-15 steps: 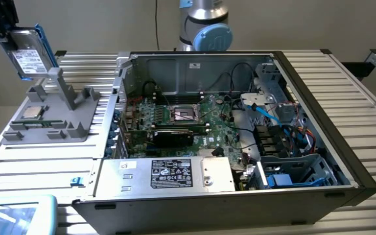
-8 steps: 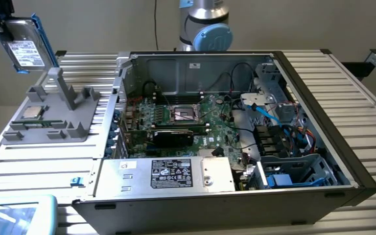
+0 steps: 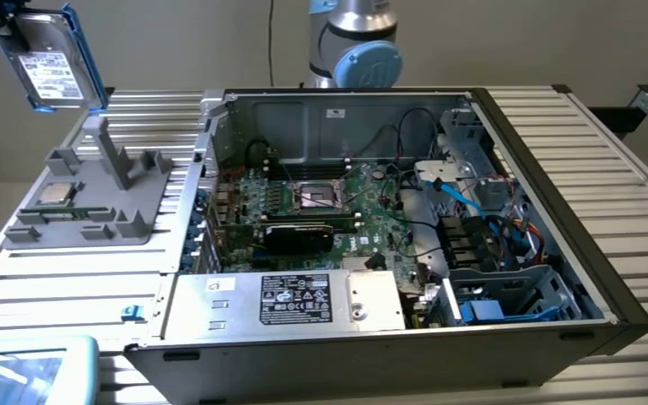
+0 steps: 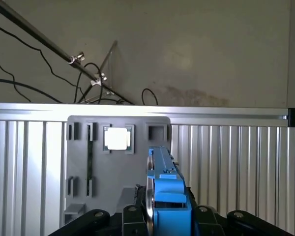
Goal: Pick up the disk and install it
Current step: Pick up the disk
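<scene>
silver disk (image 3: 50,57), blue-railed, white-labelled

- Disk (image 3: 51,61): silver-grey, white printed label, blue rails.
- Holder (image 3: 71,229): plain grey.
- Motherboard (image 3: 386,224): green.
- Power supply (image 3: 217,304): silver, black label.
- Table (image 3: 65,287): ribbed silver.

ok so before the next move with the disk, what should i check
1. Grip on the disk: ok, the gripper is shut on it, a finger on each side.
2. Disk clear of the grey fixture: ok, held above it.
3. CPU chip seated on the fixture: ok.
4. Computer case open: ok, the inside is exposed.
5. Drive cage free: cannot tell, its walls hide the slot.
6. Blue cable clear of the cage: cannot tell.
</scene>
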